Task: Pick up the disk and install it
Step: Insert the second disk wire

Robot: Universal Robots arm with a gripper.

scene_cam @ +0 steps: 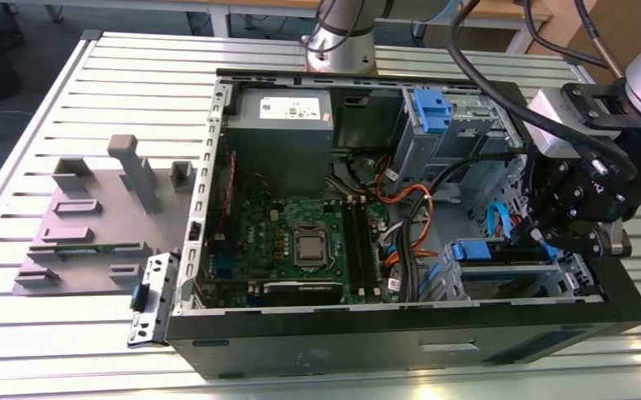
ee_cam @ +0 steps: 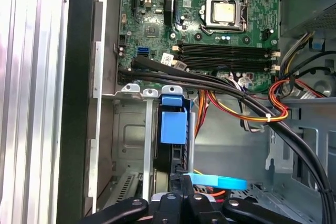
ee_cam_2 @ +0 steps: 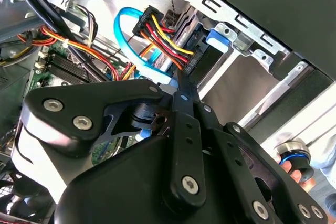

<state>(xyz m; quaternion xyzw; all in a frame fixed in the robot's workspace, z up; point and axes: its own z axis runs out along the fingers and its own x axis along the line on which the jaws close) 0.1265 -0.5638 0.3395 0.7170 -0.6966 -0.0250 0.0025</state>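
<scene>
The disk (ee_cam: pixel 172 145) stands on edge in the drive cage (scene_cam: pixel 506 279) of the open computer case (scene_cam: pixel 409 333), at the case corner nearest the desk's (scene_cam: pixel 31 350) edge on the exterior view's right. In the first wrist view its blue carrier handle (ee_cam: pixel 173 121) faces the motherboard (ee_cam: pixel 210 30), and the dark drive body runs back from it between the cage's metal rails. The disk looks most of the way into its bay, so the step in hand appears to be seating it.

The hand (ee_cam: pixel 178 190) sits right at the disk's rear end. Its black links crowd together over the drive's edge, but the fingers are shut with nothing between them; whether they are resting against the disk I cannot tell.

To do this well, the push should probably stay in line with the rails, since a tilted carrier would likely bind. A light blue cable (ee_cam: pixel 218 182) lies just beside the hand, and a red, yellow and black wire bundle (ee_cam_2: pixel 163 35) hangs close to the bay; both could be pinched. Thick black cables (ee_cam: pixel 252 103) cross above the cage toward the motherboard.
</scene>
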